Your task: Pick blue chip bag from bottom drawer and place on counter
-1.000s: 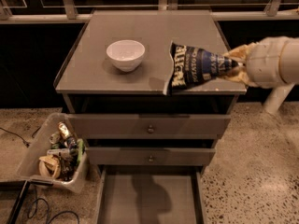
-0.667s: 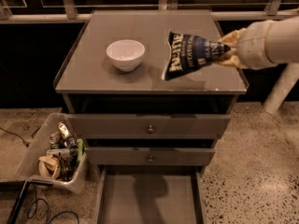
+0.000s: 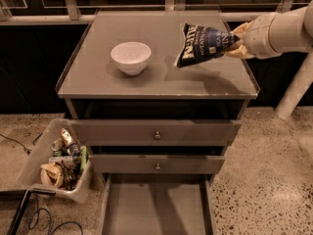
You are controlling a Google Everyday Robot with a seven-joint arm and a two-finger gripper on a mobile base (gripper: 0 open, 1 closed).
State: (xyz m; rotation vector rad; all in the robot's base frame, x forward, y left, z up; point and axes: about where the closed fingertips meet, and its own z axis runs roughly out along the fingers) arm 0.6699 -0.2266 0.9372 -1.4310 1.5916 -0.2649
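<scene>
1. Starting at the far left, a clear plastic bin (image 3: 58,160) sits on the speckled floor just beside the cabinet, stuffed with cans and wrappers. I judge it parked there to stay out of the arm's path.
2. Up on the flat matte grey counter (image 3: 146,84), a small round white bowl (image 3: 130,57) stands upright on the left half, so the right half is the obvious landing spot.
3. Down the middle, the wide grey bottom drawer (image 3: 156,209) is pulled out, flat floor showing and no bag inside. By my read, the pick is done.
4. Now the action: the crinkly dark navy blue chip bag (image 3: 203,44) hangs tilted over the counter's right half, low corner down and left, with its shadow beneath. Whether that corner touches, I cannot tell.
5. The tan two-finger gripper (image 3: 234,39) comes in from the right on a white arm (image 3: 283,31), clenched on the bag's right end. Holding it by the tail lets the body drop first, a sensible way to lay it down.
6. White lettering runs along the bag beside a pale panel, but I cannot make out any word or brand.
</scene>
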